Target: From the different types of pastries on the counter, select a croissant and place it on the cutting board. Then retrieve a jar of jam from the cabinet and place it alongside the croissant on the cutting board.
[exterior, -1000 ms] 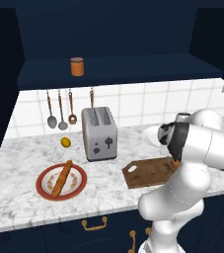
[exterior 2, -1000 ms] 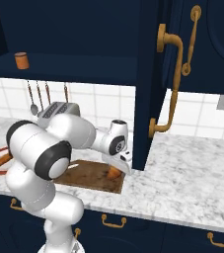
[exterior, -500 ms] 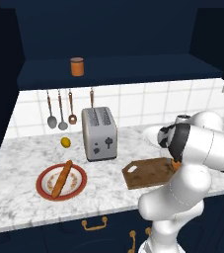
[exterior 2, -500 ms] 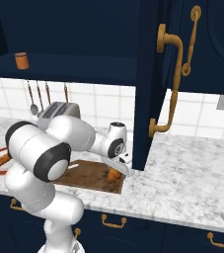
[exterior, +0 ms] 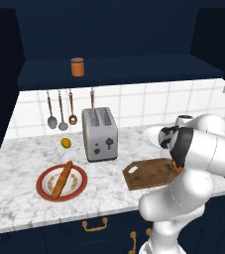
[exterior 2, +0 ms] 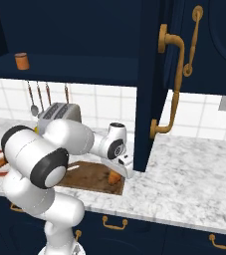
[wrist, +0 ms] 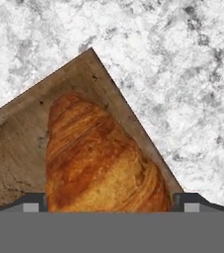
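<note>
Golden-brown croissant (wrist: pixel 101 158), flaky and ridged, lying on the cutting board (wrist: pixel 15 143) close to one corner, tapered tip toward that corner, between the pincer (wrist: pixel 108 202) fingertips. Dark wooden cutting board (exterior: pixel 151 173) flat on the marble surface (exterior: pixel 15 198), just right of the toaster. Orange jam jar (exterior: pixel 77 67) upright on the open cabinet shelf (exterior: pixel 134 69) above.

My arm is folded low to the right, hand (wrist: pixel 110 201) pointed straight down, fingers spread wide apart.
</note>
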Available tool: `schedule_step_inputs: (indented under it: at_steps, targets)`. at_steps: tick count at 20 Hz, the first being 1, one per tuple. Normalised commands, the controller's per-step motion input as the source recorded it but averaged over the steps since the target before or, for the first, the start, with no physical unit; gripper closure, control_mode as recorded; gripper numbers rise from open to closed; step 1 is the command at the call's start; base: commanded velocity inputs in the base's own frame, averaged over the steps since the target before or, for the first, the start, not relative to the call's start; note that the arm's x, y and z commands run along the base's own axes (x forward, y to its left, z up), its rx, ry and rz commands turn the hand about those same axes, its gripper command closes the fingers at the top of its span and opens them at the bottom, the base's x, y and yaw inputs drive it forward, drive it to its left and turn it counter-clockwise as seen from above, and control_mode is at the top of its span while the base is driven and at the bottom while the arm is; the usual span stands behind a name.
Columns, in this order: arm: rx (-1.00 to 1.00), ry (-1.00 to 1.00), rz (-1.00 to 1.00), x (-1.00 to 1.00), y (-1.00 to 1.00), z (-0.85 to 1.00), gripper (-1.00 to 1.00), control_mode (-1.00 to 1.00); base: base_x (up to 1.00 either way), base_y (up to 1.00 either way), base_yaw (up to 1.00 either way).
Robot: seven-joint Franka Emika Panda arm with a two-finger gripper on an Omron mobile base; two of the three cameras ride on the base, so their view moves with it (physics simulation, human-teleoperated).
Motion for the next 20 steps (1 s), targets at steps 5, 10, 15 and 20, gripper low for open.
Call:
schedule_step_inputs:
  at_steps: [5,10,15,20]
  targets:
    - [-0.09,0.00,-0.05,0.00,0.36,0.04,-1.00,-1.00,0.00,0.00,0.00]
    - [-0.12,0.01,-0.01,0.00,0.06,0.01,-1.00,-1.00,0.00,0.00,0.00]
    - [-0.07,0.05,0.00,-0.06,0.00,0.38,-1.00,-1.00,0.00,0.00,0.00]
    - [-0.03,0.01,0.00,-0.09,0.00,0.79,-1.00,-1.00,0.00,0.00,0.00]
